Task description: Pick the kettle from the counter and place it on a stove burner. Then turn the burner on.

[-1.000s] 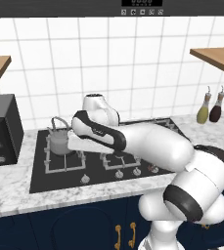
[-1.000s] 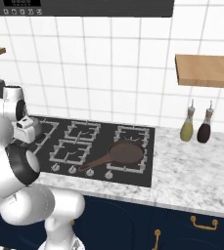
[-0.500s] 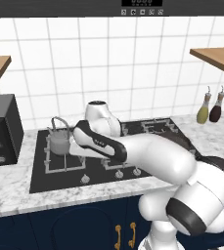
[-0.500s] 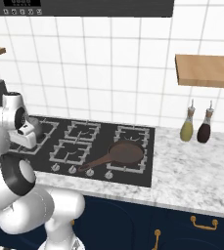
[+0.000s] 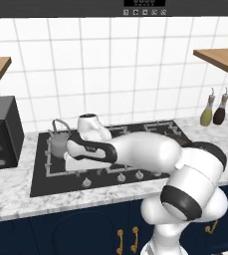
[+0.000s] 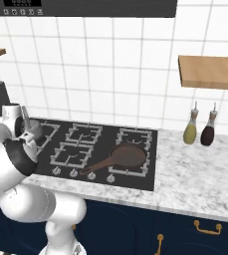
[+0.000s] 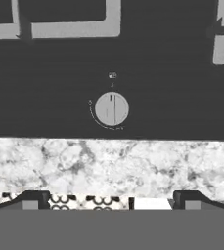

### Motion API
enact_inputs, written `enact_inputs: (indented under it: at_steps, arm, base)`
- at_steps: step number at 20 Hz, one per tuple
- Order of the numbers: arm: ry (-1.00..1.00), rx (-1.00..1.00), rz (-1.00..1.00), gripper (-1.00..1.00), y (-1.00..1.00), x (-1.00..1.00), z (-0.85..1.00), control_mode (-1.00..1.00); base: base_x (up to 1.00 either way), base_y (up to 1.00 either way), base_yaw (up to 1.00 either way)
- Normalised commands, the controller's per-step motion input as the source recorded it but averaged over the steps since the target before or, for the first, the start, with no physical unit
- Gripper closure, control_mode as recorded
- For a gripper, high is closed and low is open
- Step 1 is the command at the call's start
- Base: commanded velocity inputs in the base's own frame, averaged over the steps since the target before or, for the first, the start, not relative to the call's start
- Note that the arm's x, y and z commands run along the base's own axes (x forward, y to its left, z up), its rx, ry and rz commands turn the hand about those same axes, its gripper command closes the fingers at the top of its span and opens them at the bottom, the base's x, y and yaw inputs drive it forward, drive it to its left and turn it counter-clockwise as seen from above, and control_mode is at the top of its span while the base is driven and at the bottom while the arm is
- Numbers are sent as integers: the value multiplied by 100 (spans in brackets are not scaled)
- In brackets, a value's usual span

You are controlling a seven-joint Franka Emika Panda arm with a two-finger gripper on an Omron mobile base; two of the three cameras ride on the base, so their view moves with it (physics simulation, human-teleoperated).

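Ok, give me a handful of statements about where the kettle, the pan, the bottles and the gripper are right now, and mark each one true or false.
1. The kettle sits on the stove, on a burner at its left end. True.
2. The brown pan lies on the marble counter. False: it rests on a burner at the stove's right end.
3. The hand view looks down on a round knob with the gripper apart from it. True.
4. Two bottles stand below the wooden shelf. True.
5. The gripper holds the kettle. False: it grips nothing.
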Motion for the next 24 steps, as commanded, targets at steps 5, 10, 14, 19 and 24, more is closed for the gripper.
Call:
enact_inputs:
  at_steps: [5, 10, 14, 19, 24]
  arm:
    - [14, -16, 8, -100, 1, 1, -44, -100]
    - [1, 0, 1, -100, -6, 19, -36, -100]
    - [0, 0, 0, -100, 0, 27, -34, -100]
    - [1, 0, 0, -100, 0, 7, -34, -100]
    - [1, 0, 0, -100, 0, 13, -29, -100]
  base:
    - [0, 0, 0]
    - [0, 0, 0]
    - [0, 0, 0]
    - [0, 0, 0]
    - [0, 0, 0]
